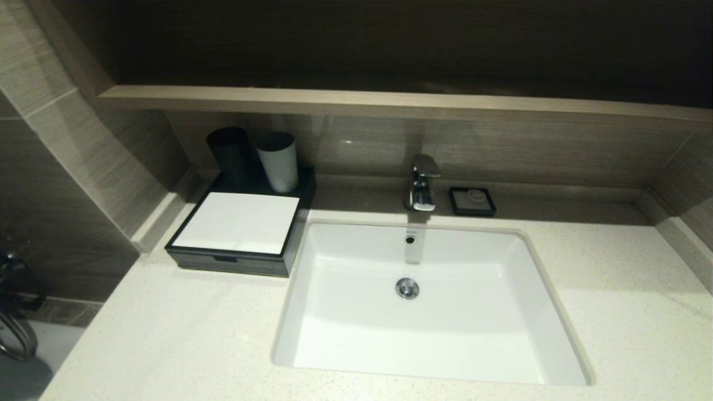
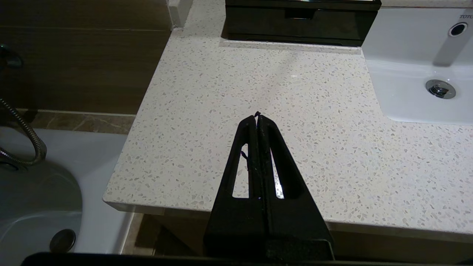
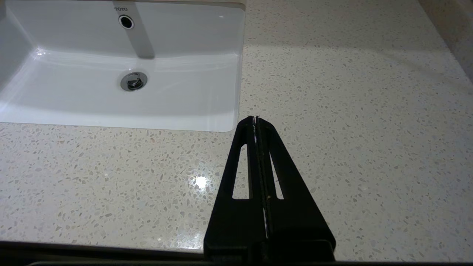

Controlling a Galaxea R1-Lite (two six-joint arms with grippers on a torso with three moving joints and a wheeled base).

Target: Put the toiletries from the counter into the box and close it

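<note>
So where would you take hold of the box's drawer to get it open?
At the small pull in the middle of the drawer front of the box, coming from the near counter side. The drawer is shut flush, so that notch looks like the only purchase. The left tool, shut and empty, is nearer than the right tool.

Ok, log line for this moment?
low black box with white top: drawer closed | speckled stone counter: no sachets seen | left gripper: shut, empty, above counter | right gripper: shut, empty
</note>
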